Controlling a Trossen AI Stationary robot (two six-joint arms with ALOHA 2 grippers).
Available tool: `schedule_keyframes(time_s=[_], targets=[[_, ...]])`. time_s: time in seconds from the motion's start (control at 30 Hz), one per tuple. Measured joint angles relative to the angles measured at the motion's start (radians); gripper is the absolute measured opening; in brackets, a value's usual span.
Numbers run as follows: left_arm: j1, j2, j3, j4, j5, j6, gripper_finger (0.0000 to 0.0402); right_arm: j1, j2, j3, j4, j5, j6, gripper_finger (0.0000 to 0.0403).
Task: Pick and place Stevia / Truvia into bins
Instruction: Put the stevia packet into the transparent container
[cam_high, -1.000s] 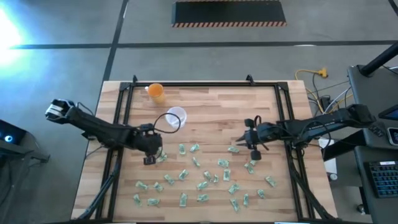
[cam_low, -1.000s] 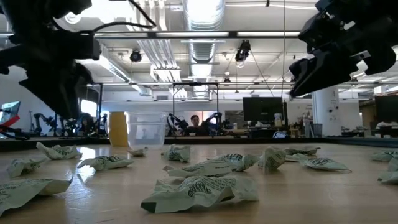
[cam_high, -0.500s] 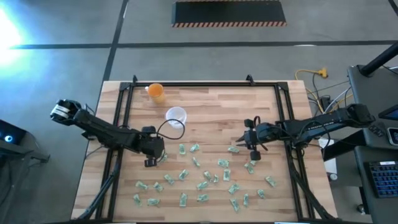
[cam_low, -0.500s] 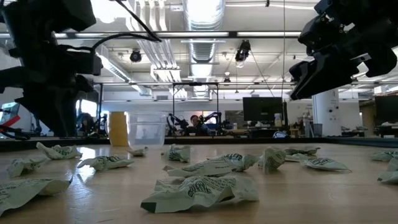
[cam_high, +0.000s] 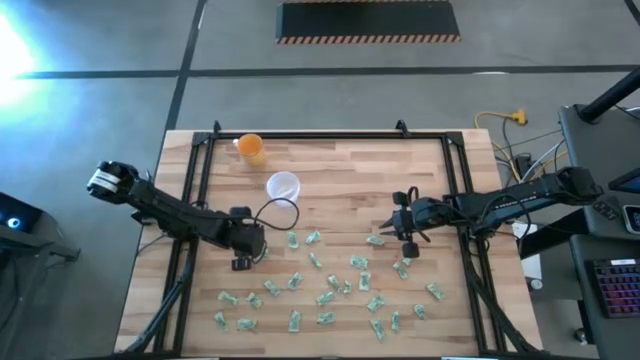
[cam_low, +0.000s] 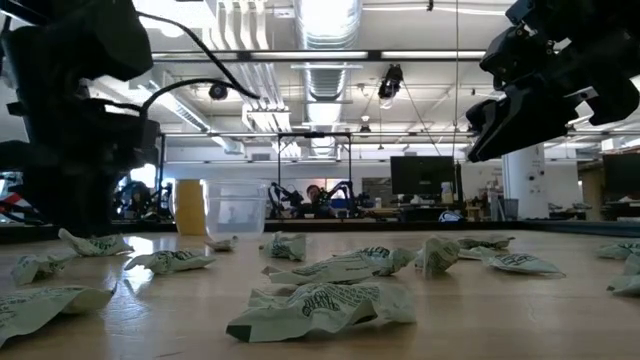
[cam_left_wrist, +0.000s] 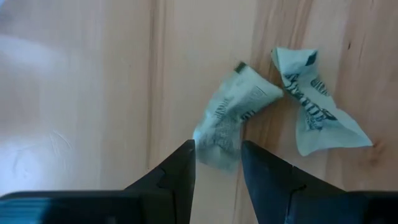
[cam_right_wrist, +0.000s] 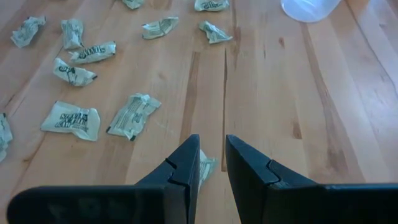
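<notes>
The pale wooden plank table (cam_high: 340, 170) carries a small clear plastic cup (cam_high: 283, 186) and scattered crumpled green-and-white paper sachets (cam_high: 325, 297) nearer the front. The left gripper (cam_left_wrist: 217, 163) sits low, jaws apart around one sachet (cam_left_wrist: 231, 118). The right gripper (cam_right_wrist: 212, 157) hovers, jaws slightly apart, nothing between them.

Pale green-and-white sachets (cam_high: 322, 290) with dark green print are seen scattered on the light wooden table (cam_high: 340, 170), whose planks are striped in tan and honey tones and framed by black rails. Beyond the sachets a translucent whitish cup (cam_high: 283, 185) is seen, and past the cup an orange cup (cam_high: 251, 148). Both arms and the left gripper (cam_left_wrist: 217, 167) and right gripper (cam_right_wrist: 212, 163) are coloured black
</notes>
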Motion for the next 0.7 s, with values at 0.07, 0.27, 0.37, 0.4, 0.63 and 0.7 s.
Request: schedule_keyframes(time_s=[0.07,0.27,0.37,0.4,0.63,0.7], targets=[[0.0,-0.009,-0.01,0.004,0.003,-0.015,0.011,0.0,0.0,0.0,0.0,0.0,0.003,0.0068],[0.0,-0.028,-0.018,0.007,0.004,-0.017,0.005,0.0,0.0,-0.001,0.0,0.0,0.008,0.0068],[0.0,-0.032,-0.018,0.006,0.005,-0.016,0.0011,0.0,0.0,-0.002,0.0,0.0,0.008,0.0068],[0.0,-0.032,-0.018,0.006,0.005,-0.016,0.0006,0.0,0.0,-0.002,0.0,0.0,0.008,0.0068],[0.0,-0.055,-0.013,0.005,-0.029,-0.01,0.0001,0.0,0.0,-0.006,0.0,0.0,0.008,0.0068],[-0.001,-0.077,-0.007,0.005,-0.07,0.004,0.0001,0.0,0.0,-0.006,0.001,0.0,0.008,0.0068]])
